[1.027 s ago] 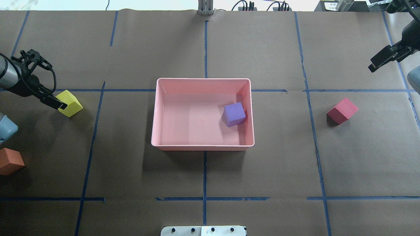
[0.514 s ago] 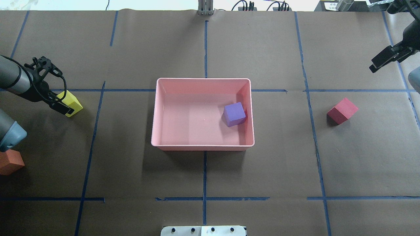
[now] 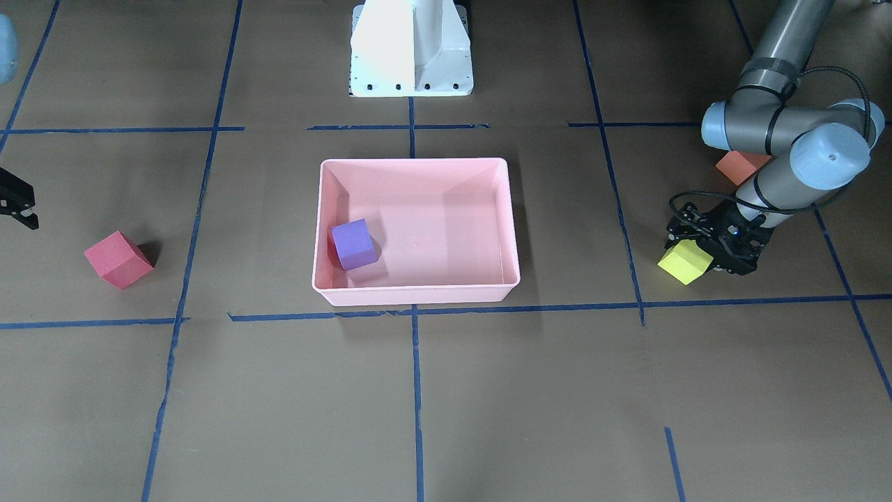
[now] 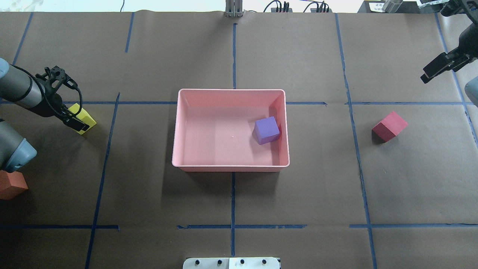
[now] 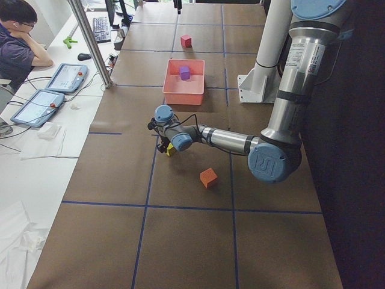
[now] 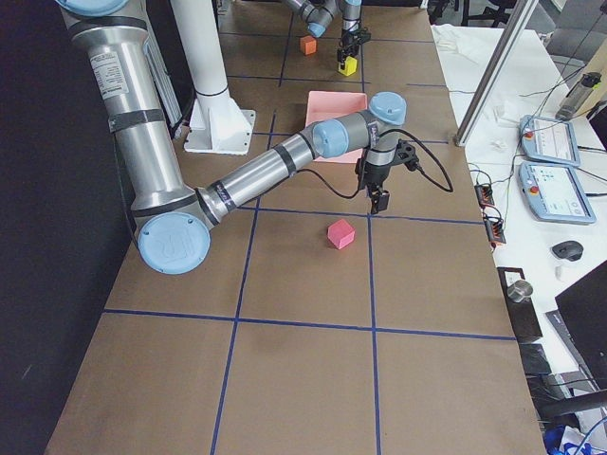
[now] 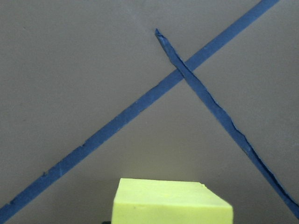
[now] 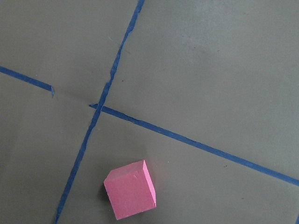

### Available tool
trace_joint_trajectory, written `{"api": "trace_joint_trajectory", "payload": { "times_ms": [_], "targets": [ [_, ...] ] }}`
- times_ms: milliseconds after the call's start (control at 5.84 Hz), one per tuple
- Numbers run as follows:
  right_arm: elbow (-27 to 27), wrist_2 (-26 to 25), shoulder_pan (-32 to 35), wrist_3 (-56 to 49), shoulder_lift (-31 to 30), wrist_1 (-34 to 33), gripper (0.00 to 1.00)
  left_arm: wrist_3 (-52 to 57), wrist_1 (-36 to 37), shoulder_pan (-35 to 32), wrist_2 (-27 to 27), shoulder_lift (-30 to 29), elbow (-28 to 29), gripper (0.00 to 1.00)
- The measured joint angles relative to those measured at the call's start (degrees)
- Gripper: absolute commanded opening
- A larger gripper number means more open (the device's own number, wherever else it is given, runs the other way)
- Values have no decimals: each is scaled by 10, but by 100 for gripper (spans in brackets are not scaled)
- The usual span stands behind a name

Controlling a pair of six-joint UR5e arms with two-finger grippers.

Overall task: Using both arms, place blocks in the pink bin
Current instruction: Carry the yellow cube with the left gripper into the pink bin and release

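Note:
The pink bin (image 4: 231,90) stands mid-table with the purple block (image 4: 267,130) inside by its right wall. My left gripper (image 4: 76,123) is low over the yellow block (image 4: 86,116), with its jaws astride it. It looks open. The left wrist view shows the yellow block (image 7: 172,201) at its bottom edge. The orange block (image 4: 11,185) lies near the left arm's elbow. The red block (image 4: 389,126) lies alone on the right and also shows in the right wrist view (image 8: 131,189). My right gripper (image 4: 425,76) hangs open and empty, up and beyond the red block.
Brown paper with blue tape lines (image 4: 233,56) covers the table. The white pedestal base (image 3: 411,49) stands in front of the bin. An operator (image 5: 18,42) sits at a side desk with tablets (image 5: 36,105), off the table.
My left gripper has moved to the right, from beside the yellow block to over it, and now covers most of it. The right gripper has barely moved.

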Motion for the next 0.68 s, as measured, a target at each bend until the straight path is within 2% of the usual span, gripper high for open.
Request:
{"api": "trace_joint_trajectory", "payload": {
  "times_ms": [342, 685],
  "targets": [
    [2, 0, 0, 2, -2, 0, 100, -47, 16, -3, -1, -20, -32, 55],
    [3, 1, -1, 8, -3, 1, 100, -225, 62, 4, 0, -84, -65, 61]
  ]
}}
